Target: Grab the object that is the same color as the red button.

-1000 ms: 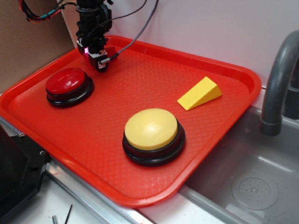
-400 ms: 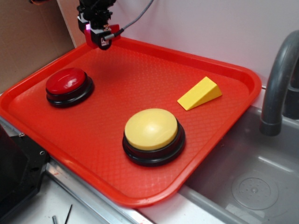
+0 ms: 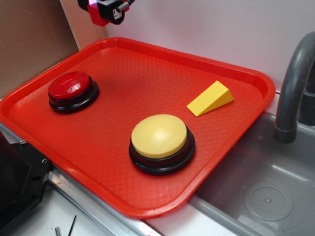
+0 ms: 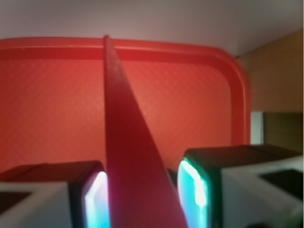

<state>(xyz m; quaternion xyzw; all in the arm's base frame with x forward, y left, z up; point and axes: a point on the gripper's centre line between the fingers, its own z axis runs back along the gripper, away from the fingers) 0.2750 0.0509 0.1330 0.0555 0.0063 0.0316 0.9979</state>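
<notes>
The object, a dark-red wedge (image 4: 133,161), stands between my two fingers in the wrist view, its thin edge pointing away over the tray. In the exterior view my gripper (image 3: 109,11) hangs at the top left, high above the tray's back corner, shut on the object (image 3: 100,17). The red button (image 3: 70,86), a glossy dome on a black base, sits on the left side of the red tray (image 3: 147,69), well below and in front of the gripper. My gripper (image 4: 142,194) touches the wedge on both sides.
A larger yellow button (image 3: 158,136) sits near the tray's front, and a yellow wedge (image 3: 210,98) lies at the right. Right of the tray are a grey sink (image 3: 266,191) and faucet (image 3: 291,83). A cardboard wall (image 3: 29,44) stands on the left.
My gripper has risen from the tray's back-left corner to the top of the exterior view, carrying the dark-red wedge up off the tray. Buttons and yellow wedge have not moved.
</notes>
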